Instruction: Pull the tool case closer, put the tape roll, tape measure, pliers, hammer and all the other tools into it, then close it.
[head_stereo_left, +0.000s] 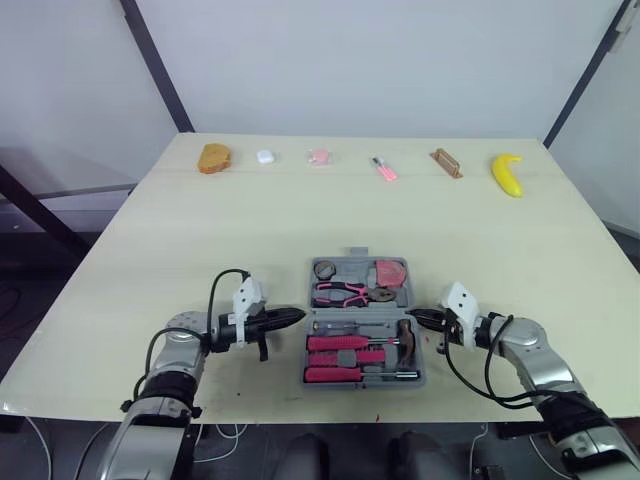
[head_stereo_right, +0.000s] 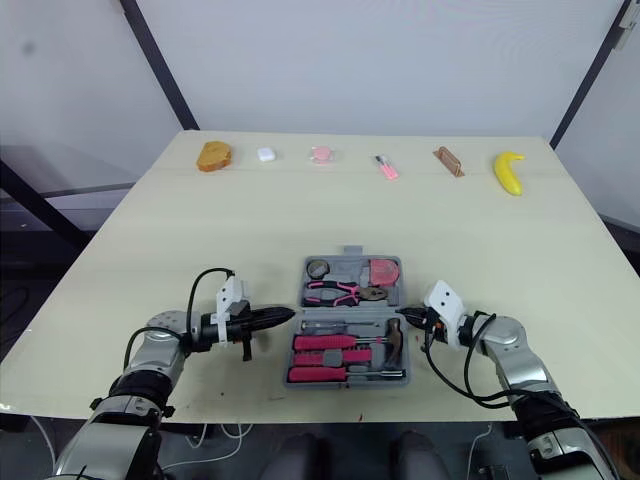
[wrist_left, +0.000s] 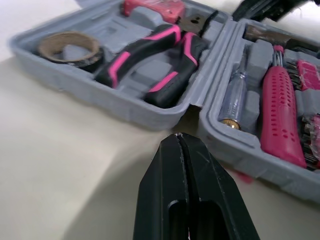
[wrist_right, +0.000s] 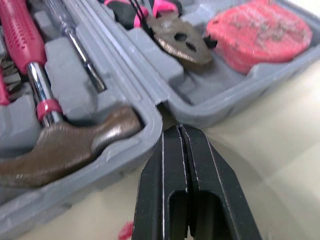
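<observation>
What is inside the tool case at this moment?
The open tool case holds the tape roll, pliers and tape measure in its far half, and the hammer and pink-handled screwdrivers in its near half. Whatever lies beneath the tools in their slots is covered.

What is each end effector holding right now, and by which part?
Nothing is held. The left end effector and right end effector are both shut and empty, their tips at the hinge ends of the open tool case.
</observation>
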